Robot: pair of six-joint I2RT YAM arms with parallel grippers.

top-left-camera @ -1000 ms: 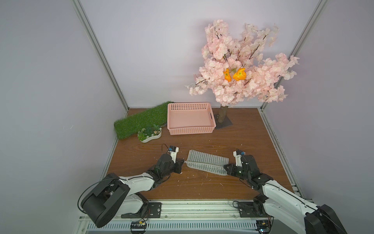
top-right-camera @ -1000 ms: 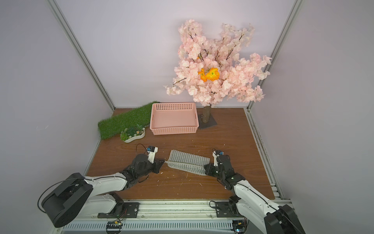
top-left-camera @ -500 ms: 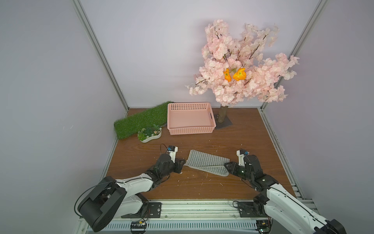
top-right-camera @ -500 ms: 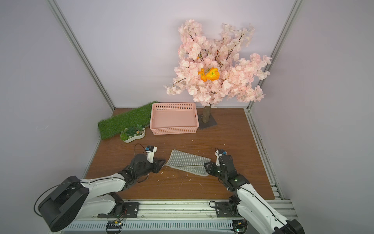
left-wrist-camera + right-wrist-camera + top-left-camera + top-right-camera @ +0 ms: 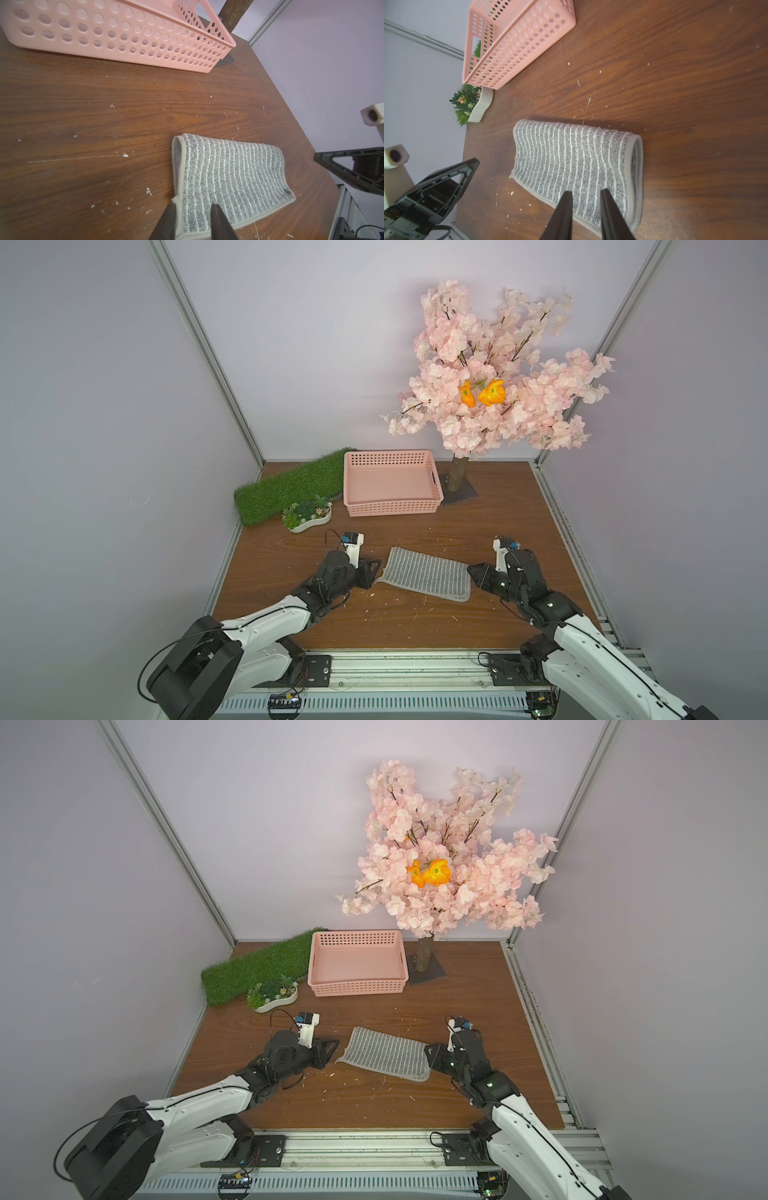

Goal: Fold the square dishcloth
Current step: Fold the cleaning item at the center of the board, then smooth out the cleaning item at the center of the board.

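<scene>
Left gripper [image 5: 376, 568]: fingers [image 5: 166, 224] parted, clamps nothing; sits low at the left end of the square dishcloth [image 5: 428, 578], hemmed corner showing between the tips. Whether touching, cannot tell.

Square dishcloth: lies doubled over on the wooden table [image 5: 415, 531], between both arms, rounded fold toward the pink basket [image 5: 390, 508], hemmed edges toward the front.

Right gripper [image 5: 471, 570]: likewise parted, empty, tips just at the cloth's right end.

Along the back, well apart from the cloth: artificial-grass mat [image 5: 286, 487], succulent planter [image 5: 307, 515], basket, blossom tree [image 5: 490, 377].
</scene>
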